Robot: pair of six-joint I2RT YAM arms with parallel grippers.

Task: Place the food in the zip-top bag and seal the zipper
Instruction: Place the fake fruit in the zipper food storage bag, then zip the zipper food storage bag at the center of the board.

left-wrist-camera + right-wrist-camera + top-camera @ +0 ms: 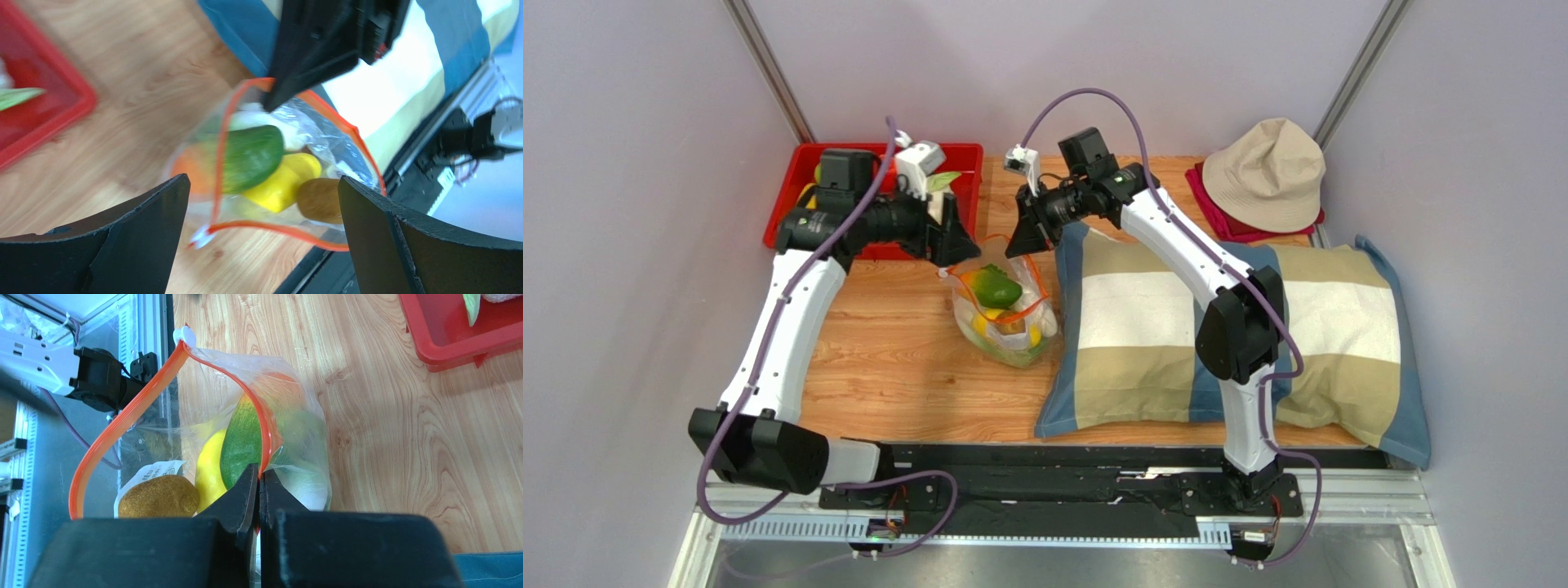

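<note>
right claw [258,478]: clenched; its two tips meet on the orange-red zipper [123,422], pinching one lip of the bag's mouth.
left claw [263,184]: released; its fingers [141,239] are spread wide with nothing gripped, and it hangs over the bag's mouth, facing the right claw.
zip-top bag [294,416]: directly below and between the two claws, on the bench, mouth gaping; one lip rises to the right claw's tips and the other bows away from them.
slider tab [183,335]: small and white, at the end of the zipper farthest from the right claw's tips.
food [995,294]: inside the bag, beneath both claws. a green piece [251,156] lies just past the right claw's tips, with a yellow piece [282,180] touching it and a brown fuzzy piece [156,496] beside the yellow one. something orange [187,171] and something white [270,119] sit deeper in, blurred by the plastic.
white label [153,471]: on the bag wall, next to the brown piece.
bench [879,355]: wood grain, under the bag and both claws.
red tray [799,184]: behind the left claw, well apart from the bag; a pale green leafy piece [471,306] lies in it.
checked pillow [1333,343]: under the right arm, its edge just beside the bag on the right claw's side.
hat [1265,172]: beige, far beyond the right claw at the back corner, resting on a red cloth [1210,202].
</note>
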